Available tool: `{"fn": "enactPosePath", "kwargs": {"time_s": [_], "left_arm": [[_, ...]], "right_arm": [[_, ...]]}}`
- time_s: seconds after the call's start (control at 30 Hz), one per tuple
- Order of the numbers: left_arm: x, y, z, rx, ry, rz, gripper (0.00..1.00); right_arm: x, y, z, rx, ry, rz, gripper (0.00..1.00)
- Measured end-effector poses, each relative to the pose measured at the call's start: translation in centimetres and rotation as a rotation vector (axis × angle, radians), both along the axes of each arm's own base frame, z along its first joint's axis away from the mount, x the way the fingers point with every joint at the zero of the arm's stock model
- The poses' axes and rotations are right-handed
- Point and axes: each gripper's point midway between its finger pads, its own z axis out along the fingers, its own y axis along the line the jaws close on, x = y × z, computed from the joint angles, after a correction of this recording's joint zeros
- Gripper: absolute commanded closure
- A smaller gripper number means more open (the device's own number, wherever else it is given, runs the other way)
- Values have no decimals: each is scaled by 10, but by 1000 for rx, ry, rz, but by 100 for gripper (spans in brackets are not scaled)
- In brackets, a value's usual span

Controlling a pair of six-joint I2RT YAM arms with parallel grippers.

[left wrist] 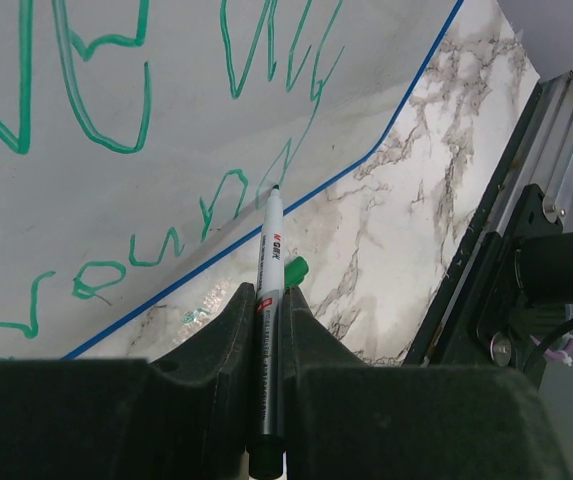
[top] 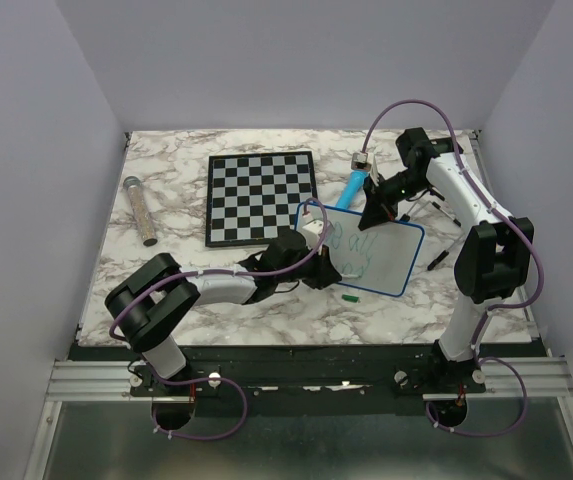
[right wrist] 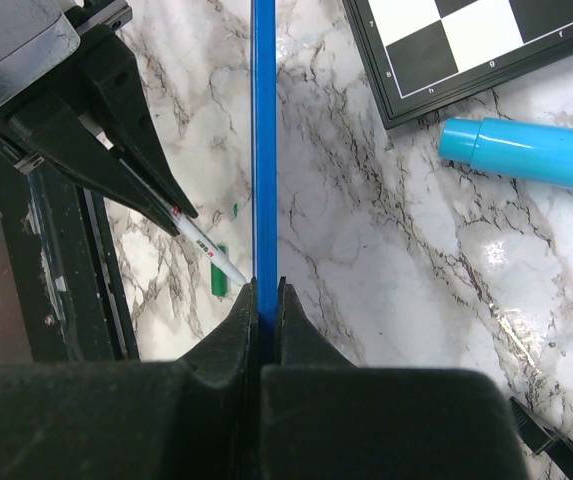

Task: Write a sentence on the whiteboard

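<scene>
The whiteboard [top: 391, 255], white with a thin blue rim, is held tilted right of centre above the marble table. Green loopy letters of the sentence [left wrist: 116, 110] run in rows across it. My left gripper [left wrist: 271, 295] is shut on a grey-white marker [left wrist: 269, 250], whose tip touches the board near its blue rim, at the end of the lower row. From above, the left gripper [top: 318, 250] hangs over the board's left part. My right gripper [right wrist: 266, 285] is shut on the whiteboard's blue rim [right wrist: 264, 130], seen edge-on; it holds the far edge [top: 374, 212].
A black-and-white chessboard [top: 261, 197] lies behind the whiteboard, with a light blue tube [top: 354, 185] beside it. The marker's green cap [top: 350, 297] rests just in front of the board. A speckled cylinder [top: 139, 210] lies far left, a black pen [top: 438, 261] at the right.
</scene>
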Motion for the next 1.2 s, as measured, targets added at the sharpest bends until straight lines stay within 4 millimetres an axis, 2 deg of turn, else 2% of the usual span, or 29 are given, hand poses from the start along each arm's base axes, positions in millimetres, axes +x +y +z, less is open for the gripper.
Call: {"fn": "enactPosePath", "kwargs": {"time_s": [0.33, 0.97, 1.2], "left_arm": [[2, -5, 6, -19, -6, -4, 100], [-7, -2, -17, 37, 59, -32, 100], [-8, -7, -12, 11, 58, -50, 100]], "right_arm": [[0, 0, 0, 0, 1, 0, 99], [0, 0, 0, 0, 1, 0, 99], [0, 0, 0, 0, 2, 0, 99]]}}
